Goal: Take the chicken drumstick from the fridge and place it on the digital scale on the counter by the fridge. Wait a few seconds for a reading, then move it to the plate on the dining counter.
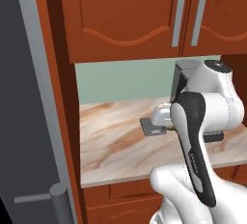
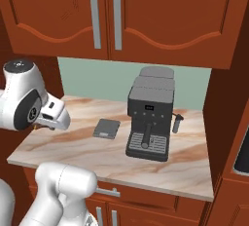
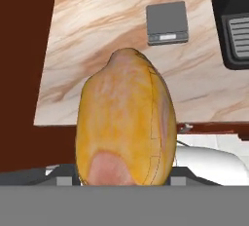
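Note:
The golden-orange chicken drumstick [image 3: 124, 122] looms large in the hand view, with my gripper [image 3: 124, 180] shut on its lower end. Beyond it on the marbled counter [image 2: 73, 147] lies the digital scale [image 3: 167, 23], a flat grey square with nothing on it. From the right base view my hand [image 2: 52, 114] hovers over the counter's left end, short of the digital scale [image 2: 107, 128]. In the left base view my arm hides part of the digital scale [image 1: 150, 126]. The fridge door [image 1: 19, 121] fills the left edge there. The plate and the dining counter are out of view.
A dark coffee machine [image 2: 148, 118] stands on the counter just right of the scale. Red-brown wall cabinets [image 2: 116, 15] hang above, and a red-brown side wall [image 2: 228, 122] closes the counter on the right. The fridge's bar handle [image 1: 60, 199] sticks out low on the left.

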### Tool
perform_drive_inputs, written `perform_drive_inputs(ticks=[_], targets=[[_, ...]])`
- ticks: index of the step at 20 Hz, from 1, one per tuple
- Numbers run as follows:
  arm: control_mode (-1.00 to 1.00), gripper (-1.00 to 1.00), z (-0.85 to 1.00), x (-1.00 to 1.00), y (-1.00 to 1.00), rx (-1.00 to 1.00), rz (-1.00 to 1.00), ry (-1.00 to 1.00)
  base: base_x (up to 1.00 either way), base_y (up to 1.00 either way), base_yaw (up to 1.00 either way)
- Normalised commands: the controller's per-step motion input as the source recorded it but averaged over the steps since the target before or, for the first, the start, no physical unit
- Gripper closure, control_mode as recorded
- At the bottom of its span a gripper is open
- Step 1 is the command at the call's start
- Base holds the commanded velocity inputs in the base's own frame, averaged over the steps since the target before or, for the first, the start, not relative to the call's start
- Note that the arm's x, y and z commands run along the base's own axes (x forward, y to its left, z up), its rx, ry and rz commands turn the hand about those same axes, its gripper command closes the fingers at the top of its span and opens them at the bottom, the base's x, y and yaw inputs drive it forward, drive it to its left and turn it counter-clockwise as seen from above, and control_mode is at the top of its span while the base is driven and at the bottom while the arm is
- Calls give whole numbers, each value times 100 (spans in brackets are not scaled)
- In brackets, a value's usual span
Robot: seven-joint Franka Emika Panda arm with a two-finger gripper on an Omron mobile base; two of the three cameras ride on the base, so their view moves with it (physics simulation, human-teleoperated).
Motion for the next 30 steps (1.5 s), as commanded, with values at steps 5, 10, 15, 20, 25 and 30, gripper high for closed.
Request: perform_drive_inputs(ticks=[5,10,15,20,25,30], targets=[[-100,100,-12,46,0,-3,-12,1,0,0,0],[-100,100,-34,61,-21,0,-2,0,0,0,0],[-100,100,-39,74,-27,0,-1,1,0,0,0],[-100,100,-50,69,-25,-5,0,7,0,0,0],[-100,100,-50,29,0,-13,-3,8,0,0,0],[-100,100,-48,46,0,-7,-3,3,0,0,0]])
